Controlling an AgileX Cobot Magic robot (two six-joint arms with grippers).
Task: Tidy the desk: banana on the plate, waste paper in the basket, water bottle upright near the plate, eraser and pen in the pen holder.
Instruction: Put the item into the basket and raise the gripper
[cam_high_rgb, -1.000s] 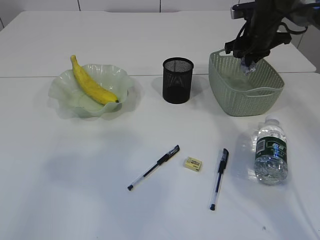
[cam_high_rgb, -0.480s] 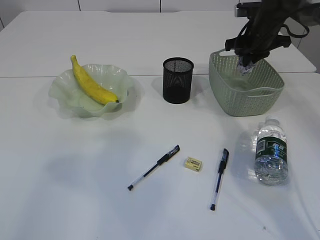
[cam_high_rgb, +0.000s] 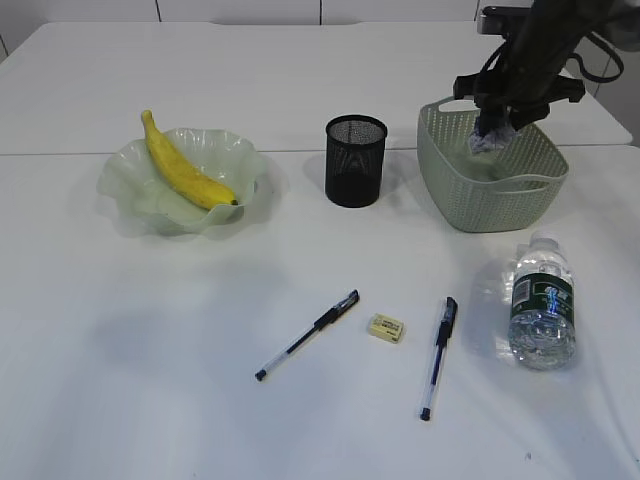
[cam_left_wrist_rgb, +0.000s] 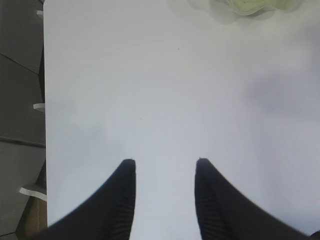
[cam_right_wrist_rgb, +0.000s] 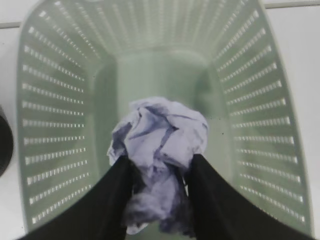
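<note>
Two pens (cam_high_rgb: 306, 348), eraser (cam_high_rgb: 386, 327) between, bottle (cam_high_rgb: 542, 304) beside

Right arm (cam_high_rgb: 530, 50), fingers (cam_left_wrist_rgb: 122, 200)
Black arm with looped black cables; fingers matte black, finely ribbed, tapering to narrow tips.

The water bottle (cam_high_rgb: 542, 308) carries a dark green label with white print, and the eraser (cam_high_rgb: 386, 328) bears markings; neither is readable.
</note>
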